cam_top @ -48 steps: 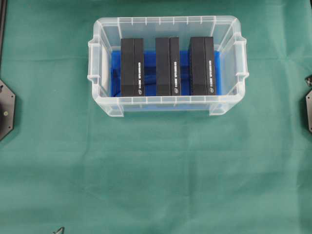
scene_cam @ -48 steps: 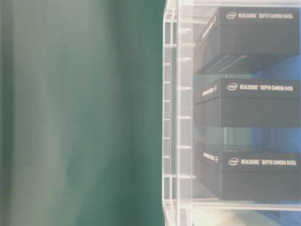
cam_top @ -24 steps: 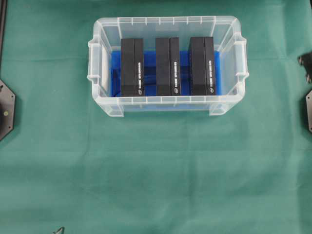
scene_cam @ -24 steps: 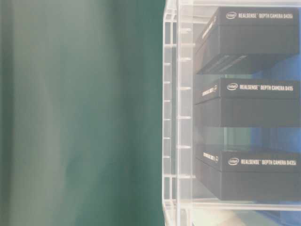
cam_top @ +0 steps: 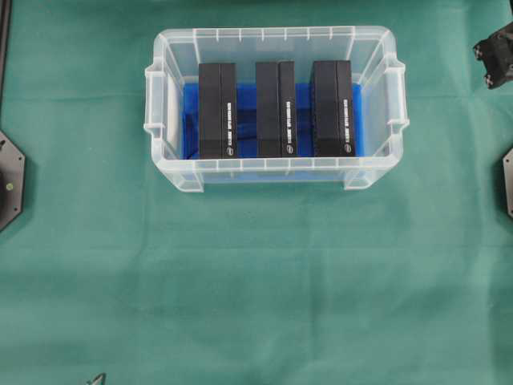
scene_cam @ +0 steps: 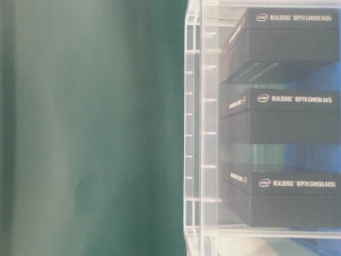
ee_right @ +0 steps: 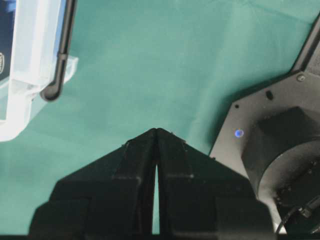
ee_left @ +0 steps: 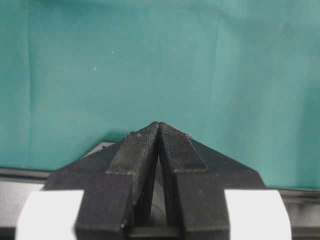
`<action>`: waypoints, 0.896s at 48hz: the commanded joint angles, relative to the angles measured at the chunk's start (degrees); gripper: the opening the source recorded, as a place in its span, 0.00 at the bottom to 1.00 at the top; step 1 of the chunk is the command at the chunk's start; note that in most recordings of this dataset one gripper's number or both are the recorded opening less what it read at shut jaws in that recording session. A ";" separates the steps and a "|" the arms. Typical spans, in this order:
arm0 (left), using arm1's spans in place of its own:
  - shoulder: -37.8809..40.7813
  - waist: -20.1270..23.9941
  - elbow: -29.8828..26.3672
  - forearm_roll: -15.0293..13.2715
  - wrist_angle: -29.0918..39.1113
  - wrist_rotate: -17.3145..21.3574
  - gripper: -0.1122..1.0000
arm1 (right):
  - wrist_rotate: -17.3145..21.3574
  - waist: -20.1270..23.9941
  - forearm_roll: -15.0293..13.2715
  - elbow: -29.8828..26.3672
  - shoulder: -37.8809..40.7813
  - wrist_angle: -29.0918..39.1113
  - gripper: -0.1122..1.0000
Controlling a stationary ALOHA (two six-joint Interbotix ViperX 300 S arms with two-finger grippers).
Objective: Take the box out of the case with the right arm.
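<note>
A clear plastic case [cam_top: 276, 172] sits on a green cloth [cam_top: 256, 281] toward the far side of the table, holding 3 black boxes set side by side on its bright blue floor: the left box [cam_top: 217, 111], the middle box [cam_top: 276, 109] and the right box [cam_top: 333, 108]. Each box stands on a narrow side with its long axis running from the near wall of the case to the far wall, parallel to its neighbours, with a strip of blue floor showing between them. Small white lettering runs along each box, and the table-level view shows it is a depth camera's retail label. At the upper right edge of the overhead view, the right gripper [cam_top: 495, 56] hangs over the cloth, outside the case and well apart from its right handle; its jaws are pressed together, as its own wrist view [ee_right: 156, 131] confirms, with a corner of the case at the upper left of that view. The boxes therefore lie to the left of these jaws in the overhead view, and the right box appears the nearest candidate. The left gripper [ee_left: 159, 124], likewise closed and empty, points at bare cloth with no box in its view. By this reading the right arm has yet to open its jaws and come over the case.
</note>
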 commanded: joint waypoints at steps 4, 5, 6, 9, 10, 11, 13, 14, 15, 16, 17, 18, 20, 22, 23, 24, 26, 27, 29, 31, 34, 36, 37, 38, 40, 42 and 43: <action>0.26 -0.18 -1.49 0.09 -0.18 0.26 0.10 | 0.09 -0.26 -0.26 -1.14 -0.26 -0.35 0.10; 0.26 -0.09 -1.49 0.09 -0.18 0.26 0.10 | 0.09 -0.26 -0.26 -1.14 -0.26 -0.35 0.10; 0.18 -0.09 -1.49 0.09 -0.09 0.26 0.10 | 0.09 -0.26 -0.26 -1.14 -0.26 -0.35 0.10; 0.26 -0.18 -1.49 0.18 -0.09 0.35 0.10 | 0.18 -0.26 -0.26 -0.97 -0.26 -0.35 0.10; 0.26 -0.09 -1.49 0.18 -0.09 0.35 0.10 | 0.18 -0.26 -0.26 -0.97 -0.26 -0.35 0.10; 0.18 -0.18 -1.49 0.18 -0.09 0.35 0.10 | 0.26 -0.26 -0.26 -0.88 -0.26 -0.35 0.10; 0.26 -0.09 -1.49 0.18 0.00 0.35 0.10 | 0.35 -0.26 -0.26 -0.79 -0.26 -0.26 0.12; 0.18 -0.09 -1.49 0.18 0.00 0.44 0.10 | 0.44 -0.26 -0.26 -0.79 -0.26 -0.26 0.14; 0.26 -0.18 -1.49 0.18 0.09 0.44 0.10 | 0.53 -0.26 -0.26 -0.70 -0.18 -0.26 0.17; 0.18 -0.18 -1.49 0.18 0.09 0.44 0.10 | 0.62 -0.26 -0.35 -0.70 -0.18 -0.26 0.20; 0.26 -0.09 -1.49 0.18 0.26 0.35 0.10 | 0.79 -0.26 -0.35 -0.70 -0.18 -0.26 0.24; 0.26 -0.18 -1.49 0.18 0.35 0.44 0.10 | 0.97 -0.26 -0.62 -0.62 -0.09 -0.26 0.29; 0.18 -0.18 -1.49 0.18 0.62 0.44 0.10 | 1.49 -0.26 -0.97 -0.62 -0.09 -0.18 0.39; 0.26 -0.18 -1.49 0.18 0.70 0.44 0.10 | 2.11 -0.26 -1.32 -0.44 0.00 -0.09 0.51; 0.26 -0.09 -1.49 0.18 0.79 0.44 0.10 | 2.55 -0.26 -1.58 -0.35 0.00 -0.09 0.57; 0.26 -0.18 -1.49 0.18 0.79 0.35 0.10 | 2.99 -0.26 -1.76 -0.26 0.00 0.00 0.64; 0.18 -0.09 -1.49 0.18 0.88 0.35 0.10 | 3.60 -0.26 -2.11 -0.26 0.00 0.00 0.75; 0.26 -0.18 -1.49 0.18 0.88 0.26 0.10 | 3.87 -0.26 -2.29 -0.26 0.00 0.00 0.80; 0.26 -0.18 -1.49 0.18 0.88 0.26 0.10 | 4.31 -0.26 -2.55 -0.26 0.00 0.00 0.88; 0.26 -0.09 -1.49 0.18 0.88 0.26 0.10 | 4.57 -0.26 -2.64 -0.26 0.00 0.00 0.94; 0.26 -0.18 -1.49 0.18 0.88 0.35 0.10 | 5.01 -0.26 -2.72 -0.26 0.00 0.09 0.95; 0.26 -0.18 -1.49 0.18 0.88 0.35 0.10 | 5.10 -0.26 -2.72 -0.18 0.00 0.00 0.94; 0.26 -0.18 -1.49 0.18 0.88 0.35 0.10 | 5.19 -0.26 -2.72 -0.18 0.00 0.09 0.93; 0.26 -0.18 -1.49 0.18 0.97 0.35 0.10 | 5.27 -0.26 -2.72 -0.18 0.00 0.18 0.93; 0.26 -0.09 -1.49 0.18 1.23 0.18 0.10 | 5.27 -0.26 -2.72 -0.18 0.00 0.44 0.93; 0.26 -0.09 -1.49 0.18 1.58 0.09 0.10 | 5.27 -0.26 -2.72 -0.18 0.00 0.79 0.93; 0.26 -0.18 -1.49 0.09 1.76 0.09 0.10 | 5.27 -0.26 -2.72 -0.18 0.00 1.05 0.93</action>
